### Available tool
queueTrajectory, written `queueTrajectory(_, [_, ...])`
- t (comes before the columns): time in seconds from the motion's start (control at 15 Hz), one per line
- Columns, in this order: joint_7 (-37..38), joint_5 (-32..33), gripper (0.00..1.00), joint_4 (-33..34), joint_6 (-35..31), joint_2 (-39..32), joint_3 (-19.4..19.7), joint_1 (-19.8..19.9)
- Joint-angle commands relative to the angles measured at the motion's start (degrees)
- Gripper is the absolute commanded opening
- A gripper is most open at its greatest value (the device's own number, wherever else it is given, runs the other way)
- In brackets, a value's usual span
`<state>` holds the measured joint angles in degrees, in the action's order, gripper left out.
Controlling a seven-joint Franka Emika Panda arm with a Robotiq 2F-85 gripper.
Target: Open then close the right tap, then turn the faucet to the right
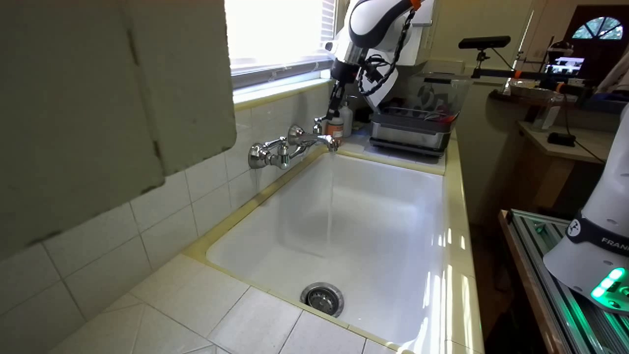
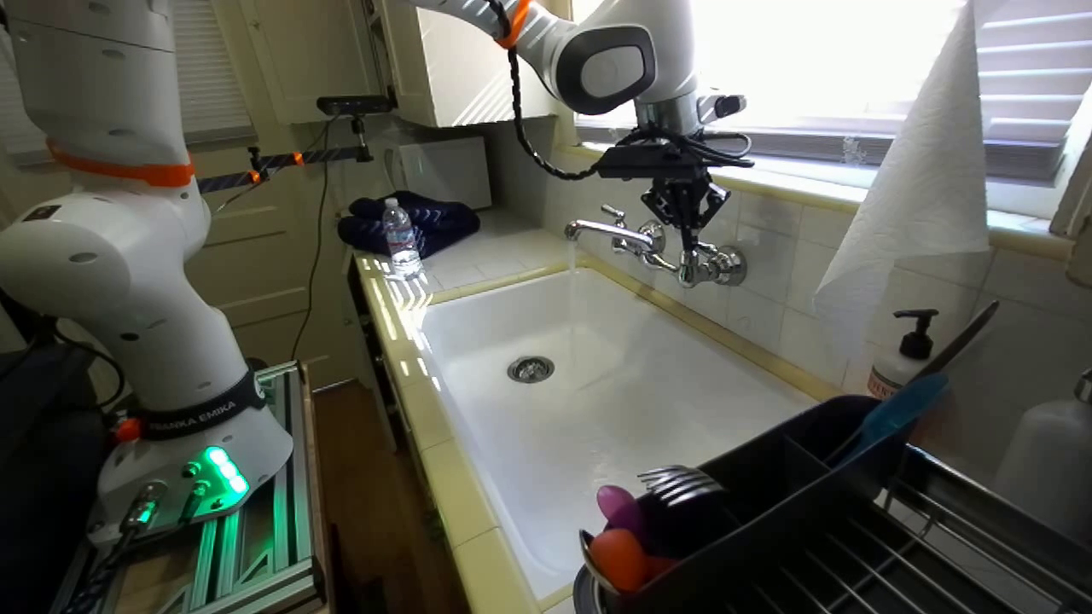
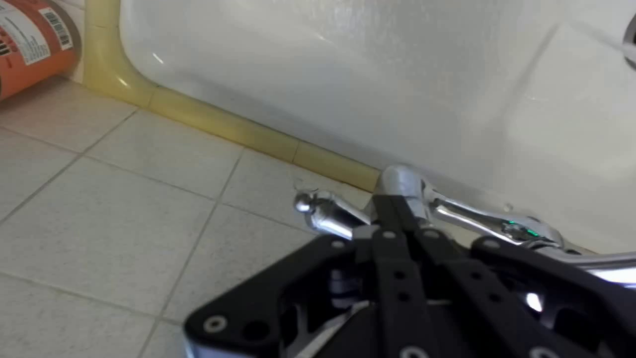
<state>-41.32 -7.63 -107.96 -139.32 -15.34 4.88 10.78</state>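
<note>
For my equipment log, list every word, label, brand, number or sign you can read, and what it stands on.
"FRANKA EMIKA": dark band on the robot's base.
Round white emblem: same band, no readable word.
Orange bottle: label print and barcode, too blurred to read.
Water bottle: label too small.
Lit screen: too small to read.

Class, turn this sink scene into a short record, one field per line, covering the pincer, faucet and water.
Pincer: shut, pointing down at the right tap; contact unclear
Faucet: chrome spout over the sink
Water: thin stream falling from the faucet into the sink
Drain: in the sink floor
Bottle: orange label, beside the sink
Stage, judged: right tap probably open, closing not yet done
</note>
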Motion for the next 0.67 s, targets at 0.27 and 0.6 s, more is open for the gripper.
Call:
queueTrajectory(0.27, [2.8,0.0,0.0,2.1,-11.0,-3.1,-0.5,3.0])
queueTrajectory(0.6, [8.8,3.2,0.0,0.6,-7.8,0.5,0.1,1.6])
